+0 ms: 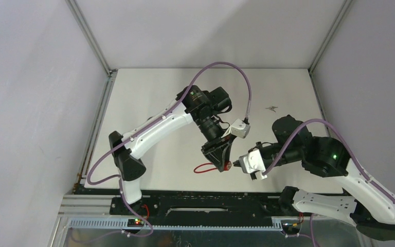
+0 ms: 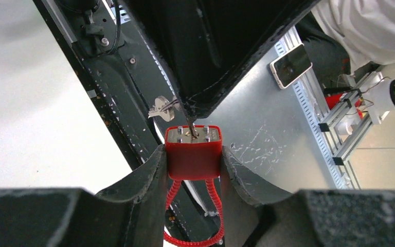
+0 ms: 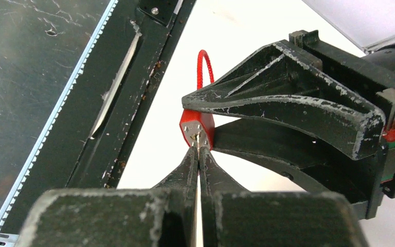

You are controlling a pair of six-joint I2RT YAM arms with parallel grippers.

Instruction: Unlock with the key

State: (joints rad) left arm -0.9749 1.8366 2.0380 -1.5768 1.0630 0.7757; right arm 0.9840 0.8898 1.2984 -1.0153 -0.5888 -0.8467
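Note:
A small red padlock (image 2: 193, 154) with a red coiled cable shackle (image 2: 213, 206) sits clamped between the fingers of my left gripper (image 2: 193, 160), held above the table's front edge. Its metal face with the keyhole points toward my right gripper (image 3: 198, 150). That gripper is shut on the key (image 3: 197, 140), whose thin blade (image 2: 190, 125) meets the keyhole. A second silver key (image 2: 159, 108) hangs beside the right gripper's fingertips. From above, both grippers (image 1: 220, 156) (image 1: 238, 164) meet tip to tip, with the red shackle loop (image 1: 203, 168) drooping to the left.
A black rail (image 1: 185, 198) runs along the table's front edge, with a scratched metal plate (image 2: 267, 128) beyond it. A phone (image 2: 290, 64) lies on that plate. A small grey object (image 1: 272, 108) rests on the white table at the back right.

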